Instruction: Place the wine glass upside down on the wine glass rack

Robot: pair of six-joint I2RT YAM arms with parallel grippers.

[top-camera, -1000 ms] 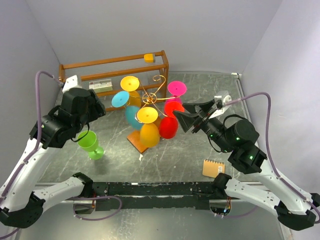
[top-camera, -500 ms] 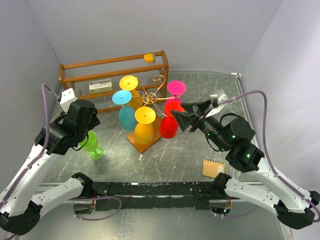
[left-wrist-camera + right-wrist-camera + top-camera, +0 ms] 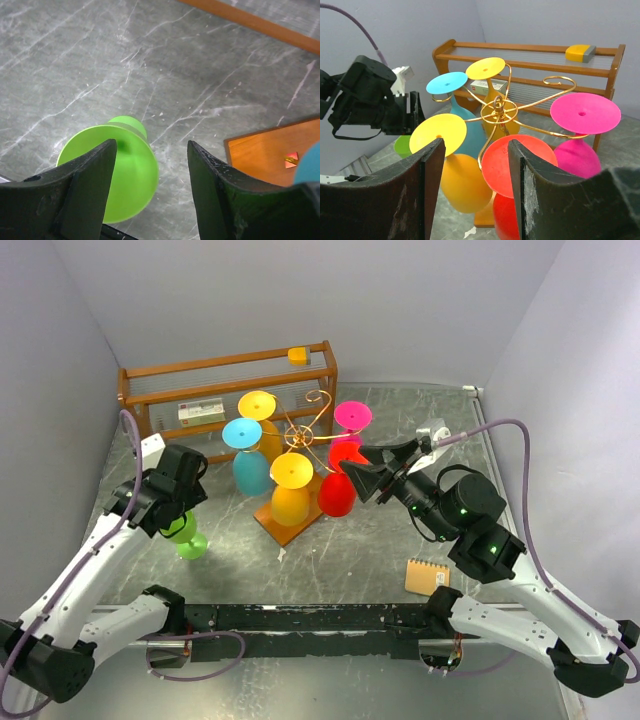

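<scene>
The step in hand looks like the pick-up of the green wine glass (image 3: 186, 533), which stands upright on the grey table (image 3: 360, 550) at about 8 o'clock from the wine glass rack (image 3: 305, 436) and well apart from it. The left gripper (image 3: 172, 514) hangs right over the glass with its jaws spread wide and nothing held.

In the left wrist view, the green wine glass (image 3: 134, 179) sits low in the gap of the left gripper (image 3: 152, 145), off towards 7 o'clock and partly hidden behind one finger, so the jaws are not centred on it. I cannot tell whether a finger touches the rim.

To do this well, the gripper should probably shift towards the glass until the bowl sits midway between the fingers, then descend and close gently. The grip should leave the wrist free to roll, since the glass must end up inverted. The coloured glasses crowd the rack, and one bare scroll arm (image 3: 558, 80) at 12 o'clock of the post looks the likely slot.

The right gripper (image 3: 475, 146) waits at the rack's 3 o'clock, jaws apart and empty, close to the red glass (image 3: 337, 495).
</scene>
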